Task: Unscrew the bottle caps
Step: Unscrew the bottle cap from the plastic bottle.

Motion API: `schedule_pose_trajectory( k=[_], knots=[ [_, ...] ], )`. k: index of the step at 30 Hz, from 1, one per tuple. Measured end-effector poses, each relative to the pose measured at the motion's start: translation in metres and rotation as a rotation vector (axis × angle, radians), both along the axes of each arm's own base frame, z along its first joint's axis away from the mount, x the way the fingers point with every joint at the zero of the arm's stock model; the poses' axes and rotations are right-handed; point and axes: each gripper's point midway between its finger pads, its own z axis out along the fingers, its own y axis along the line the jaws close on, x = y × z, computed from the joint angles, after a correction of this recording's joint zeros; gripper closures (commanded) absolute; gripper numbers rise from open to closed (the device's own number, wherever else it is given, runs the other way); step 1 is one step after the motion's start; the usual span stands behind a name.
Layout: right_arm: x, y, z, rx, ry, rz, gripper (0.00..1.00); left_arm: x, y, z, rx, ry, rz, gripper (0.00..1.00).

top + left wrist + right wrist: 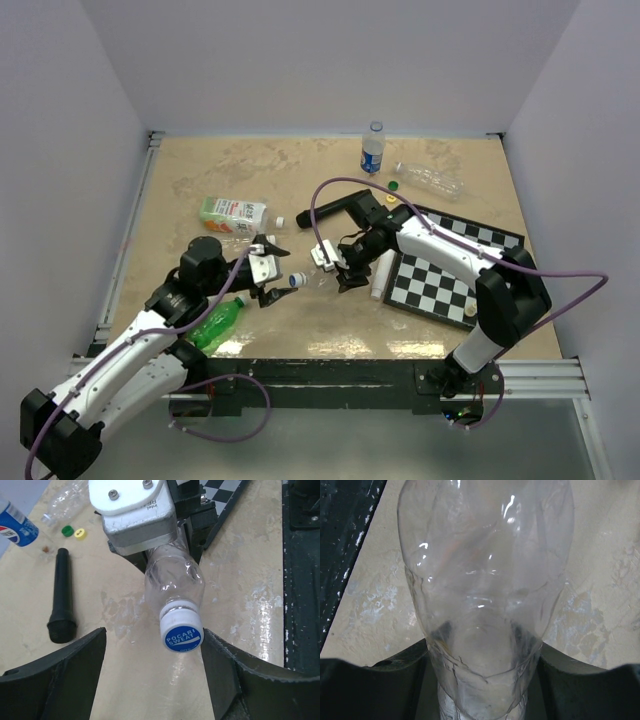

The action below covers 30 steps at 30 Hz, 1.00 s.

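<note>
Left fingers (pixel 60 672) stand spread on either side of a blue-and-white cap (pixel 182 632) printed POCARI SWEAT. One pad sits just beside the cap's rim and the other is well apart from it. The cap is screwed onto a crinkled clear bottle (pixel 175 580) held up over the middle of the desk (pixel 125 690) between the two arms, its neck pointing at the left arm. Right fingers (pixel 367 687) pinch the bottle's body from both sides, and the clear plastic fills most of the right wrist view. In the left wrist view the right arm's grey housing covers the bottle's far end.

A black microphone (pixel 61 600) lies on the desk beside the bottle, apart from it. Beyond it, a green cap (pixel 67 530) and a yellow cap (pixel 80 532) sit loose, side by side. A Pepsi bottle (pixel 372 148) stands upright near the far wall, with a second clear bottle (pixel 430 180) lying close by. A chessboard (pixel 450 275) lies under the right arm, a white cylinder (pixel 380 275) resting at its near-left edge. On the left arm's side, a bottle with a white-and-green label (pixel 232 213) lies flat. A green bottle (pixel 215 322) lies against the left arm, close to the desk's near edge.
</note>
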Motion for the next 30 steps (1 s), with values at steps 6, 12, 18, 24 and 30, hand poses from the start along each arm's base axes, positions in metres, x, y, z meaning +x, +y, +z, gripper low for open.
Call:
schedule_pose_trajectory(
  k=[6,12,18,24,30],
  knots=[
    [-0.003,0.002,-0.008,-0.020,0.014,0.009,0.91,-0.004,-0.008,-0.013,0.017,0.059,-0.057,0.39],
    [-0.002,0.003,-0.008,-0.017,0.011,0.007,0.91,-0.010,-0.011,-0.013,0.010,0.075,-0.087,0.62],
    [-0.001,0.002,-0.008,-0.018,0.014,-0.002,0.91,-0.015,-0.011,-0.014,-0.002,0.121,-0.087,1.00],
    [-0.002,0.003,-0.007,-0.015,0.029,-0.011,0.91,-0.012,-0.013,-0.004,-0.073,0.315,0.025,1.00],
    [0.007,0.006,-0.004,0.000,0.006,-0.033,0.91,-0.003,-0.012,0.001,-0.193,0.732,0.311,1.00]
  ],
)
